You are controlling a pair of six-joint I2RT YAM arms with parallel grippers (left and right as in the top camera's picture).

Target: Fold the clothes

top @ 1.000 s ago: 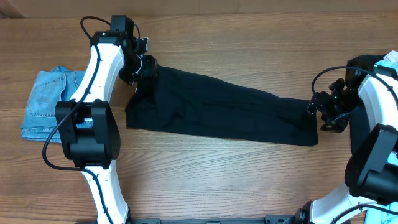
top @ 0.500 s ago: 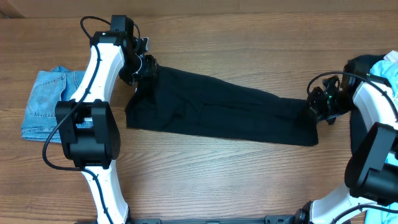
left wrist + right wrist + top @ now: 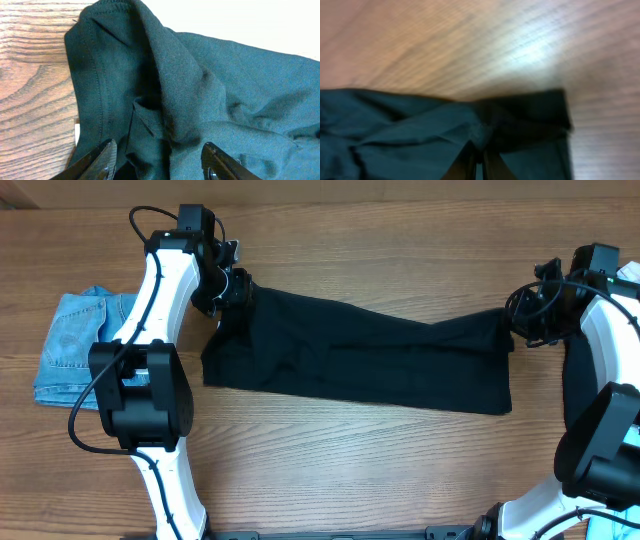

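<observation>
A large black garment (image 3: pixel 360 360) lies stretched across the wooden table. My left gripper (image 3: pixel 232 288) sits at its far left corner. In the left wrist view that gripper (image 3: pixel 157 150) is open, its fingers wide apart on either side of a raised ridge of the black fabric (image 3: pixel 200 75). My right gripper (image 3: pixel 512 330) is shut on the garment's far right corner. In the right wrist view, which is blurred, the closed tips (image 3: pixel 481 150) pinch a bunched bit of the dark cloth (image 3: pixel 410 135). The hem corner hangs beyond them.
Folded faded blue denim (image 3: pixel 75 345) lies at the left edge beside the left arm. A pale blue piece (image 3: pixel 622 280) shows at the far right edge, and more dark fabric (image 3: pixel 573 385) lies under the right arm. Bare wood (image 3: pixel 350 470) runs along the near side.
My right gripper has shut on the garment's right end and drawn that corner toward the far side of the table. The left arm has not moved.
</observation>
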